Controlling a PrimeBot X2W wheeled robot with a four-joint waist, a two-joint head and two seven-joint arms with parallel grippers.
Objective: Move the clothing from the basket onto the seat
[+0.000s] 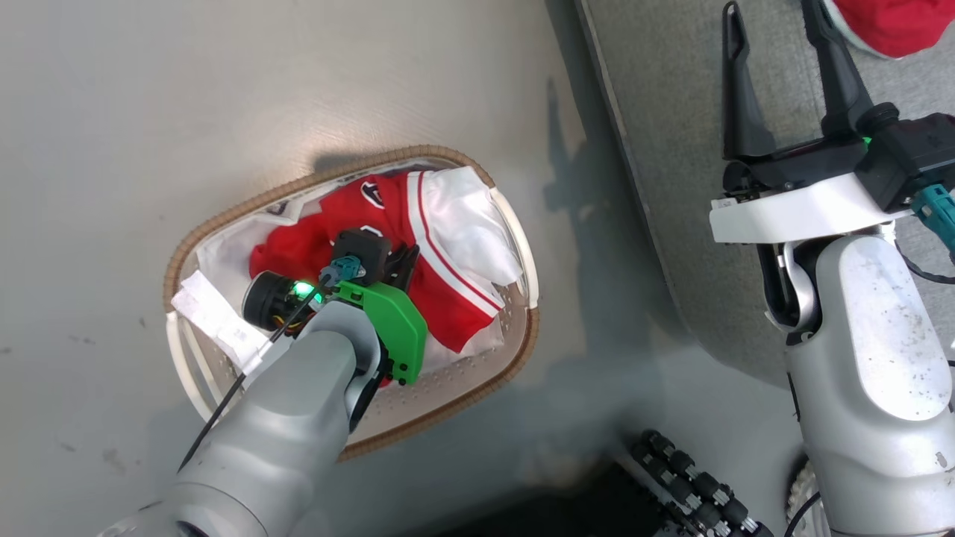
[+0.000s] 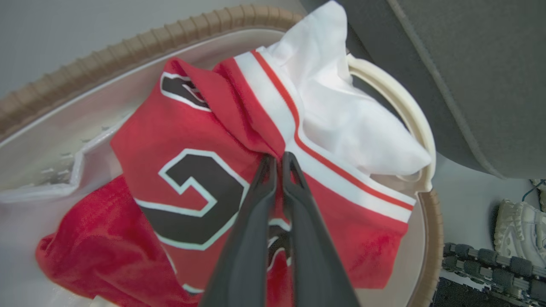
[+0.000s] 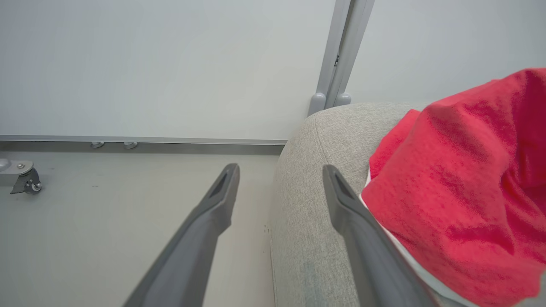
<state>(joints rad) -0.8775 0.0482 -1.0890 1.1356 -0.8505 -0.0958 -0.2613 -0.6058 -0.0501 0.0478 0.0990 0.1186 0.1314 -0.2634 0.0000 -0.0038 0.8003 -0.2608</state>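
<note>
On the pale floor [image 1: 224,89] the oval basket [image 1: 373,159] lay with its long axis pointing across toward the seat [image 1: 671,112], the numbered jersey [image 2: 170,140] crumpled inside and pinched at a fold by the left gripper's [image 2: 277,155] clenched fingers, while the right gripper [image 1: 772,15] hung with fingers released over that grey seat, beside a plain red piece [image 1: 895,22].

Jersey [image 2: 170,136] second digit (mostly) behind left tool [image 2: 277,158]

One basket [image 2: 128,49] at left, with one white sheet [image 2: 341,115] and one numbered red jersey [image 2: 170,136] inside. One grey seat [image 3: 307,213] at right, bearing one plain red garment [image 3: 460,192]. Two grippers, left gripper [image 2: 279,157] and right gripper [image 3: 281,170], two fingers each.
</note>
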